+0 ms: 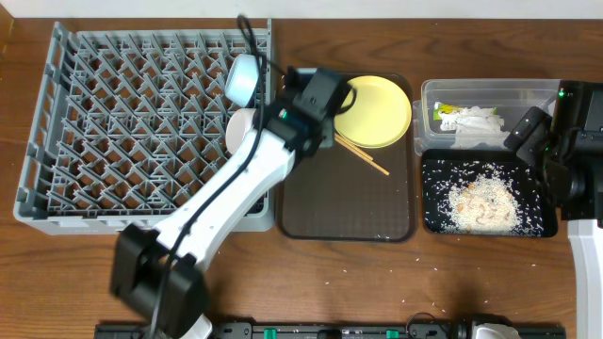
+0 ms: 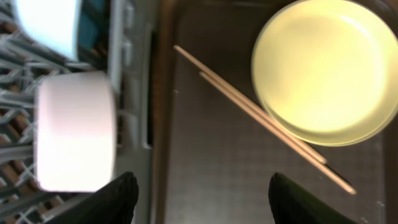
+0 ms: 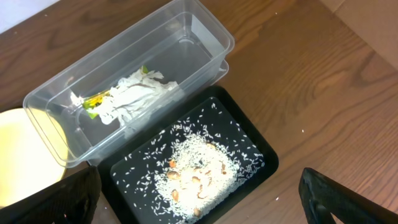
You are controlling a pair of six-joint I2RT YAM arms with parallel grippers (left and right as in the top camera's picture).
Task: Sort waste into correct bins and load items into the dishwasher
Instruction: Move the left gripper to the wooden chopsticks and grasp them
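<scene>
In the overhead view, you see the grey dish rack (image 1: 94,132) at the far left corner of the tabletop. The light blue bowl (image 1: 242,77) and the white bowl (image 1: 240,130) stand on edge along its right side. The yellow plate (image 1: 382,111) and the chopsticks (image 1: 363,158) lie on the brown tray (image 1: 349,202) in the middle, so I judge these are left to load. I cannot find the small cup.

In the left wrist view, your left gripper (image 2: 199,208) is partly open and holds nothing, above the tray's left part.

In the right wrist view, the right gripper (image 3: 199,211) is spread and also empty. Near the far right corner, the clear tub (image 3: 199,31) holds the crumpled paper (image 3: 140,93) and the wrapper (image 3: 93,102). The black tray (image 3: 261,149) just beside it holds the rice scraps (image 3: 196,174). The sorting looks nearly done.

The table (image 1: 377,282) is brown wood, with stray grains (image 1: 424,273) near the front edge. The room is not shown.
</scene>
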